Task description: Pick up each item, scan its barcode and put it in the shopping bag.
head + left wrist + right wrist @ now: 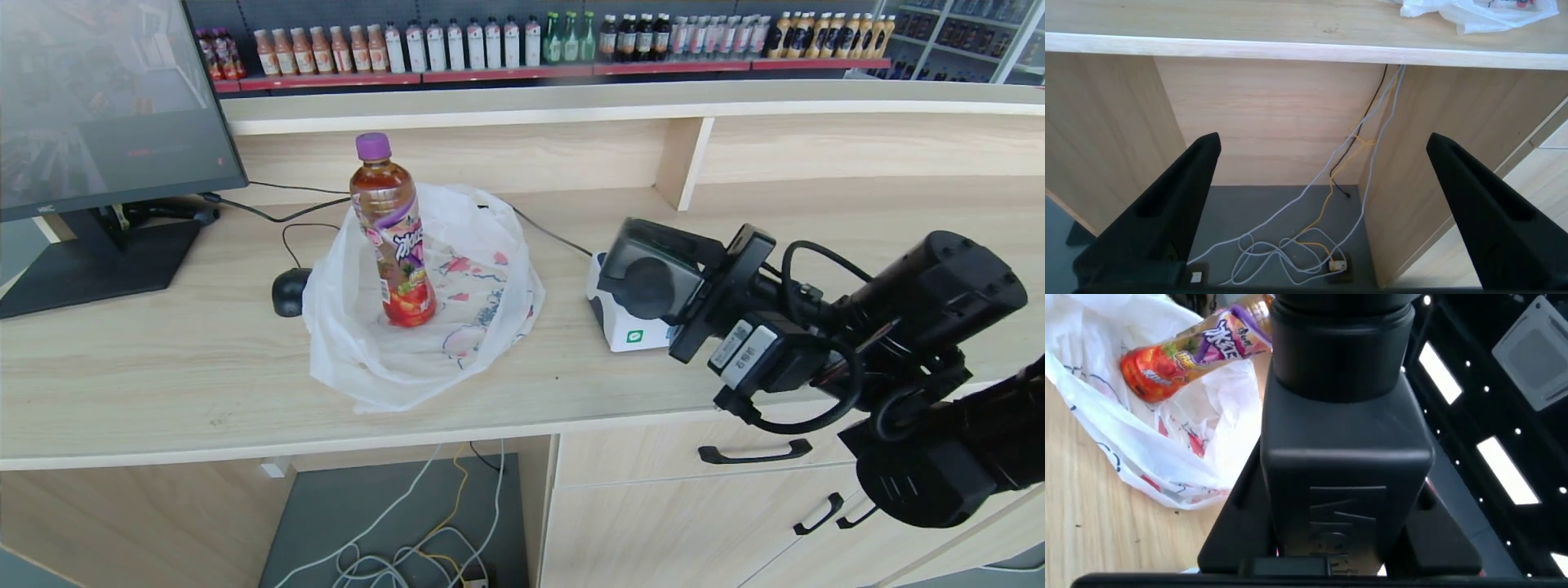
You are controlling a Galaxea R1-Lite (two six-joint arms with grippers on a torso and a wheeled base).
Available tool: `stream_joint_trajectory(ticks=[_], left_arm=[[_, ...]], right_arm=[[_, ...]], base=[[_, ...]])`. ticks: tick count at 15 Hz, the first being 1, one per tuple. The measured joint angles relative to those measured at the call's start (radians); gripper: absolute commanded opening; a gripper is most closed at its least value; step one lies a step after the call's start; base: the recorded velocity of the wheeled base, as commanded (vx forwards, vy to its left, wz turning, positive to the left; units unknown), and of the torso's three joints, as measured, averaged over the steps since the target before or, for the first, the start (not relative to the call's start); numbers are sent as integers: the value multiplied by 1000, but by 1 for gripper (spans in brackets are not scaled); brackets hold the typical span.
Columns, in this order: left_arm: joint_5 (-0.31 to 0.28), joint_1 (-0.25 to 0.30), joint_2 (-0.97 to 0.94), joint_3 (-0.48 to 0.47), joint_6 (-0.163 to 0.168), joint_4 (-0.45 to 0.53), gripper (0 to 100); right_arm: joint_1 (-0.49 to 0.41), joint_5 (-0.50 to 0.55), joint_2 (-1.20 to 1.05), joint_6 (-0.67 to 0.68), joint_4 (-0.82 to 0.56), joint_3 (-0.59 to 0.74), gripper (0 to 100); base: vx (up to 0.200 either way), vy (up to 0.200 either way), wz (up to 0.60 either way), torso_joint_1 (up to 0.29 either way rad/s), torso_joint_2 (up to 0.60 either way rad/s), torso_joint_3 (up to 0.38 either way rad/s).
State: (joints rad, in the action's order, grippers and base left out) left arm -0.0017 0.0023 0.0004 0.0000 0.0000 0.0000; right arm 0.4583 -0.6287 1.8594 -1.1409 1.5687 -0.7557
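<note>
An orange-drink bottle with a purple cap stands upright inside the open white shopping bag on the wooden counter. To the right of the bag, my right gripper is shut on a black bottle, held well above the counter. In the right wrist view the black bottle stands close in front, and beyond it are the drink bottle and the bag. My left gripper hangs open below the counter's front edge, with nothing between its fingers.
A white barcode scanner sits beneath the black bottle. A monitor stands at the back left, with a black mouse beside the bag. Drawers with black handles lie under the counter, and cables hang in the knee space.
</note>
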Motion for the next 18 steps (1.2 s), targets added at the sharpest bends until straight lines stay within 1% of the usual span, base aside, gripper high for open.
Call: stream_joint_trajectory(ticks=[2,4,6,8,10,11,12,13,14,15,18], left_arm=[[0,0,0,0,0,0,100],[0,0,0,0,0,0,100],[0,0,0,0,0,0,100],[0,1,0,0,0,0,100],[0,1,0,0,0,0,100],[0,0,0,0,0,0,100],[0,0,0,0,0,0,100],[0,0,0,0,0,0,100],[0,0,0,0,0,0,100],[0,0,0,0,0,0,100],[0,0,0,0,0,0,100]], right_arm=[[21,50,-47,70,0,37,0],[77,148,-105,143,1,71,0],[147,285,-156,224,2,114,0],[207,421,-203,375,1,191,0],[229,504,-234,493,0,243,0],[233,546,-246,578,1,257,0],[235,601,-253,691,1,267,0],[236,675,-254,810,1,273,0],[231,749,-244,891,1,275,0],[225,766,-232,909,1,275,0],[202,775,-181,943,0,259,0]], base=[[0,0,0,0,0,0],[0,0,0,0,0,0],[0,0,0,0,0,0],[0,0,0,0,0,0],[0,0,0,0,0,0],[0,0,0,0,0,0],[0,0,0,0,0,0],[0,0,0,0,0,0],[0,0,0,0,0,0],[0,0,0,0,0,0],[0,0,0,0,0,0]])
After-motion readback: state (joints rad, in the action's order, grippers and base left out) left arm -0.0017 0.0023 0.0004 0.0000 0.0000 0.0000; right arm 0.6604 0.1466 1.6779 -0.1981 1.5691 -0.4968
